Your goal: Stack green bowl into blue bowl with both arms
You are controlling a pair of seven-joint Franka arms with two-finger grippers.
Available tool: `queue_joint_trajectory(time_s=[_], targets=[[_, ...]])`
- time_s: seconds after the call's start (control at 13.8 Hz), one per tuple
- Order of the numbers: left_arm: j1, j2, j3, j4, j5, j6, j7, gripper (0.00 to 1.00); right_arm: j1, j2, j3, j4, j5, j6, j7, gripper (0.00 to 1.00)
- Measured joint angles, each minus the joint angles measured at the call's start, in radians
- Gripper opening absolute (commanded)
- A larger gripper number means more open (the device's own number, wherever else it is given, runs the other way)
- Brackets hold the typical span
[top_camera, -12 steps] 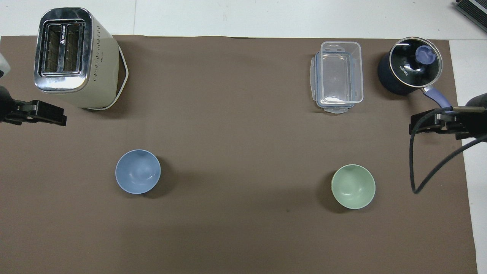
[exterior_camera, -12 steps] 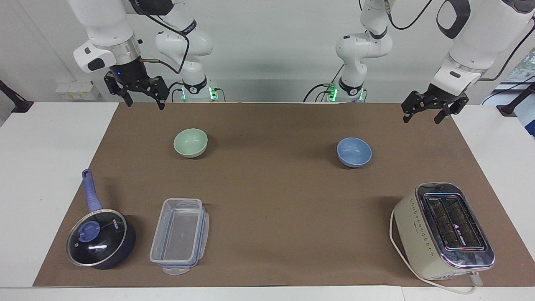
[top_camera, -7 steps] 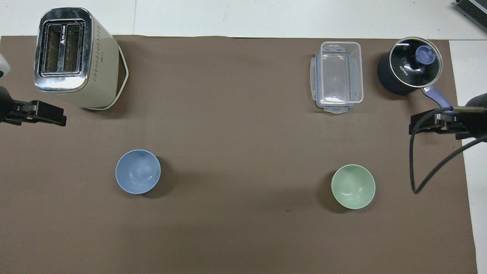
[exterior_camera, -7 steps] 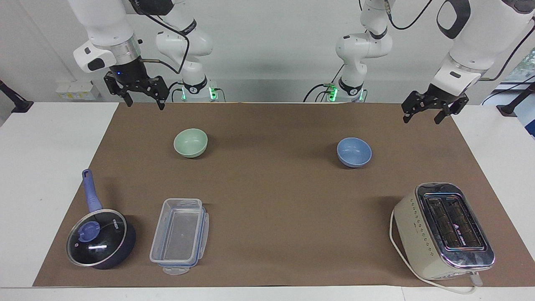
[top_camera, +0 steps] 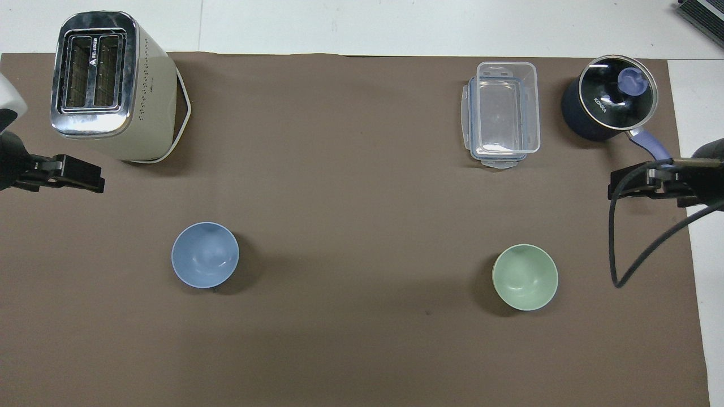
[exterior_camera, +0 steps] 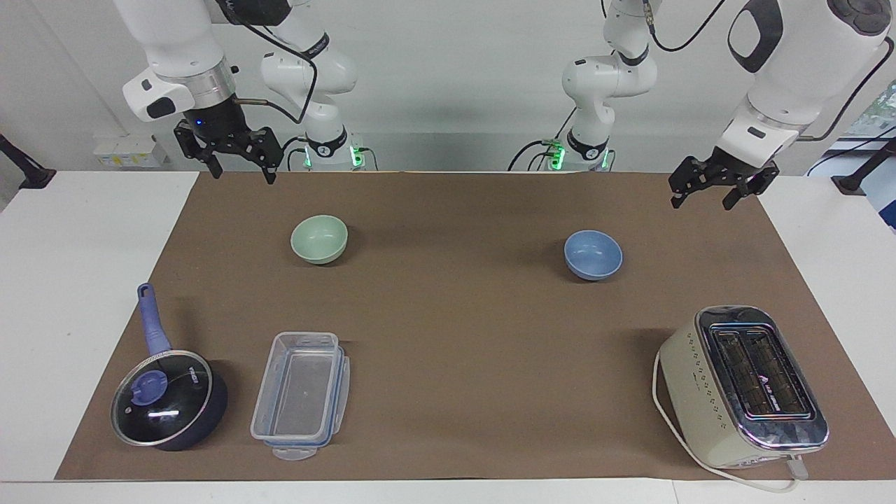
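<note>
The pale green bowl sits upright and empty on the brown mat toward the right arm's end. The periwinkle blue bowl sits upright and empty toward the left arm's end, well apart from it. My right gripper hangs open and empty over the mat, to the side of the green bowl. My left gripper hangs open and empty over the mat, to the side of the blue bowl. Neither gripper touches a bowl.
A cream toaster stands farther from the robots than the blue bowl, at the left arm's end. A clear plastic container and a dark blue pot with a glass lid sit farther out than the green bowl.
My left gripper has moved down slightly. The right arm and both bowls have not moved.
</note>
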Motion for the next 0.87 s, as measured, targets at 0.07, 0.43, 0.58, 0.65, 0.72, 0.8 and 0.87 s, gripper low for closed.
queue_joint_trajectory(time_s=[0.07, 0.43, 0.58, 0.65, 0.72, 0.8, 0.87], targets=[[0.0, -0.001, -0.001, -0.019, 0.0, 0.012, 0.0, 1.0, 0.0, 0.0, 0.0, 0.0, 0.0, 0.0, 0.0, 1.0], [-0.004, -0.028, -0.008, -0.153, 0.0, 0.119, 0.001, 1.0, 0.0, 0.0, 0.0, 0.0, 0.0, 0.0, 0.0, 1.0], [-0.01, -0.032, -0.011, -0.198, 0.0, 0.159, 0.001, 1.0, 0.0, 0.0, 0.0, 0.0, 0.0, 0.0, 0.001, 1.0], [-0.014, -0.034, -0.014, -0.221, 0.0, 0.18, 0.001, 1.0, 0.0, 0.0, 0.0, 0.0, 0.0, 0.0, 0.001, 1.0], [-0.02, -0.034, -0.016, -0.246, 0.0, 0.205, 0.001, 1.0, 0.0, 0.0, 0.0, 0.0, 0.0, 0.0, 0.001, 1.0], [-0.029, -0.035, -0.016, -0.276, 0.0, 0.236, 0.001, 1.0, 0.0, 0.0, 0.0, 0.0, 0.0, 0.0, 0.001, 1.0], [-0.038, -0.035, -0.017, -0.307, 0.0, 0.268, 0.001, 1.0, 0.0, 0.0, 0.0, 0.0, 0.0, 0.0, 0.001, 1.0]])
